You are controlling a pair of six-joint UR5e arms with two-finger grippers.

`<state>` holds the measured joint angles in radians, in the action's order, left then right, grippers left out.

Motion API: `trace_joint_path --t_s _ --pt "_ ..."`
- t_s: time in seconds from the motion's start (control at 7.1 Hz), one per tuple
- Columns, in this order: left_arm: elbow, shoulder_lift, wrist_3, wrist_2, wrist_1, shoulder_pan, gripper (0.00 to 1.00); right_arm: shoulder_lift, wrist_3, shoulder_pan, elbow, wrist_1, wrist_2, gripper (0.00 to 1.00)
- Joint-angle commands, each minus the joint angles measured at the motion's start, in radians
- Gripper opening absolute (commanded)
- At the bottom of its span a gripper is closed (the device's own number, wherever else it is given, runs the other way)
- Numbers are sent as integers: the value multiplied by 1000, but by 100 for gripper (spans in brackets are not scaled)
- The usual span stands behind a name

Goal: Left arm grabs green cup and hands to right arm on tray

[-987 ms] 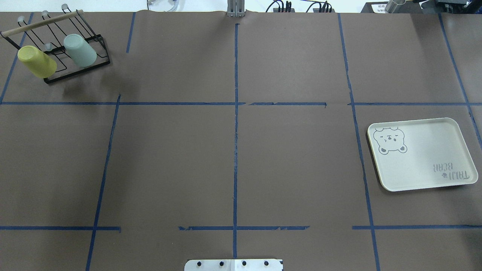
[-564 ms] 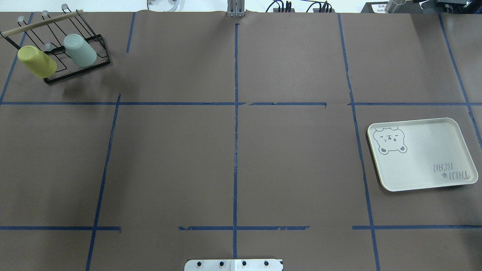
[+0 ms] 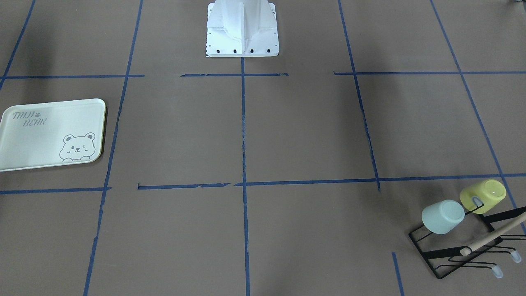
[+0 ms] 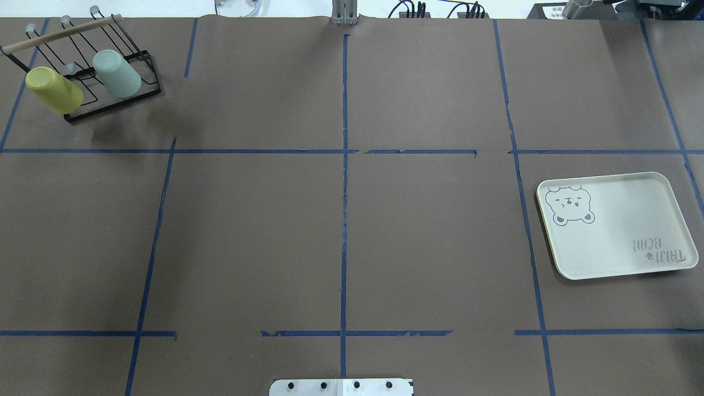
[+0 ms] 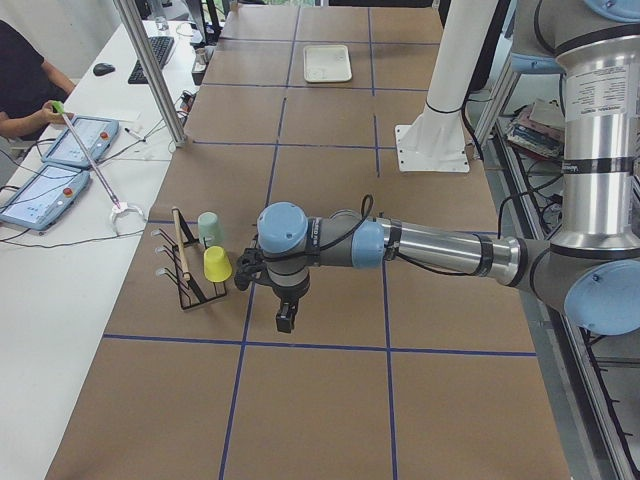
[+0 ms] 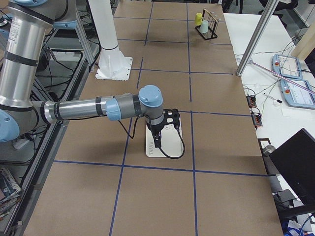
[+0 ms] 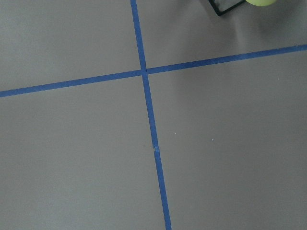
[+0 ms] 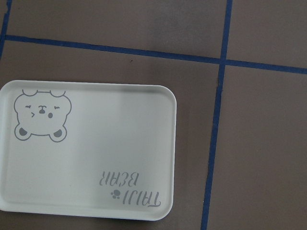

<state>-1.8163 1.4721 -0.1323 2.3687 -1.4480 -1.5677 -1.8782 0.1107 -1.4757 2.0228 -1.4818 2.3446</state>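
Note:
The green cup [image 4: 116, 74] hangs mouth-down on a black wire rack [image 4: 113, 106] at the table's far left corner; it also shows in the front view [image 3: 442, 216] and the left side view [image 5: 209, 228]. The tray [image 4: 621, 231] lies flat on the right side with nothing on it, and fills the lower left of the right wrist view [image 8: 96, 153]. My left gripper [image 5: 285, 320] hangs over the table beside the rack, apart from the cup. My right gripper [image 6: 157, 142] hangs above the tray [image 6: 150, 147]. Both show only in side views, so I cannot tell whether they are open or shut.
A yellow cup [image 4: 54, 89] hangs on the same rack beside the green one, with a wooden bar [image 4: 60, 33] across the rack's top. Blue tape lines grid the brown table. The robot's white base [image 3: 242, 28] stands at the near middle edge.

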Motion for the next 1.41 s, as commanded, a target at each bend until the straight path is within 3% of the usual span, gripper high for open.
trace_joint_path --t_s 0.0,0.99,1.27 --pt "-3 -4 5 1 6 0 100 -1 0 0 -9 6 5 100" --pt "-26 -36 8 1 -6 0 100 -1 1 0 -10 6 41 100" --pt "-93 -23 51 1 -2 9 100 -1 4 2 -10 8 47 100"
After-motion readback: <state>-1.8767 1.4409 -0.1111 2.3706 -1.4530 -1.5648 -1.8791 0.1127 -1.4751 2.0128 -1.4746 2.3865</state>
